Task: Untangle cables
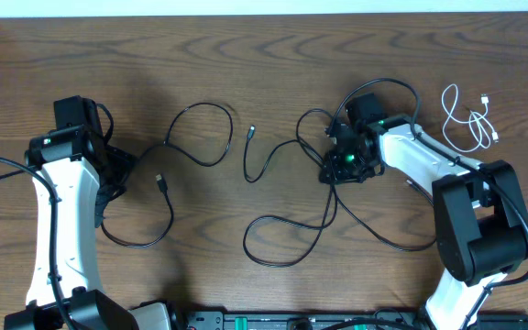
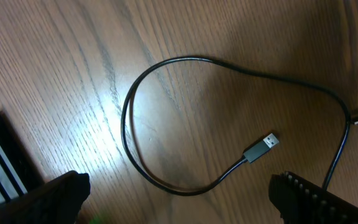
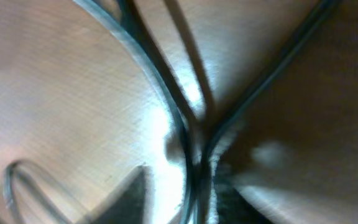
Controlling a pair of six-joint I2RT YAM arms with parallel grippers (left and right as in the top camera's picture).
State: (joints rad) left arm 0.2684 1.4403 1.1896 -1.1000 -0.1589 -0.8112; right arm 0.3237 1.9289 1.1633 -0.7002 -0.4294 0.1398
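Long black cables [image 1: 282, 197] loop over the middle of the wooden table. One black cable [image 2: 129, 124] curls at the left and ends in a USB plug [image 2: 263, 147], which also shows in the overhead view [image 1: 160, 181]. My left gripper [image 2: 179, 202] is open and empty above that loop; in the overhead view it [image 1: 117, 181] sits at the left. My right gripper [image 1: 342, 165] is down on a knot of black cables, its jaws [image 3: 188, 193] opening round two strands [image 3: 194, 155]. A short white cable [image 1: 470, 119] lies coiled at the far right.
A loose black plug end [image 1: 251, 133] lies in the middle of the table. A black bar with green parts [image 1: 273, 321] runs along the front edge. The right arm's base [image 1: 479, 229] stands at the front right, and the left arm [image 1: 58, 220] stretches along the left side.
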